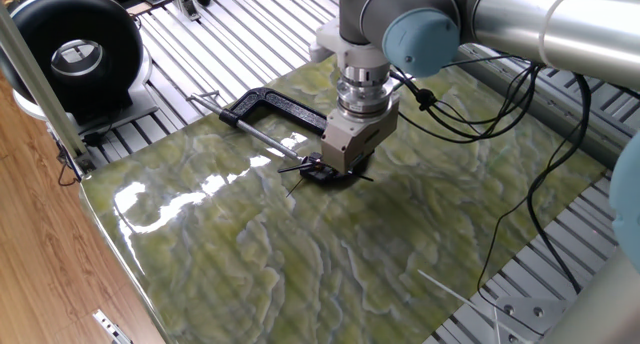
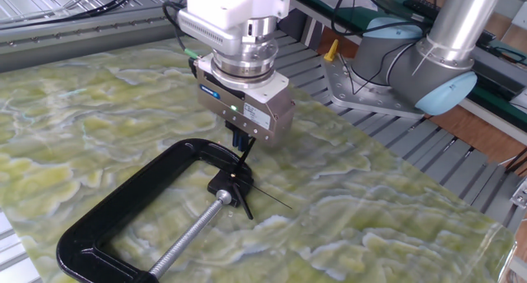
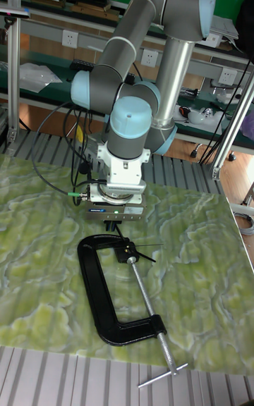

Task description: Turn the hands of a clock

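The clock (image 2: 233, 183) is a small black hub held in the jaw of a black C-clamp (image 2: 123, 202) lying on the green marbled table. Thin black hands (image 2: 270, 197) radiate from it: one long needle and a shorter, thicker one point right and down. Another thin hand rises to my gripper (image 2: 240, 145), which hangs just above and behind the hub with its dark fingers close together against that hand. In the first fixed view the gripper (image 1: 336, 165) covers part of the clock (image 1: 318, 170). The tall view shows the hub (image 3: 129, 250) just below the gripper (image 3: 117, 227).
The clamp's silver screw rod (image 3: 150, 311) runs toward the table's near edge. A big black ring with a grey centre (image 1: 75, 52) stands off the mat at the left. Black cables (image 1: 480, 119) trail right of the arm. The arm's base (image 2: 412, 65) sits behind the mat.
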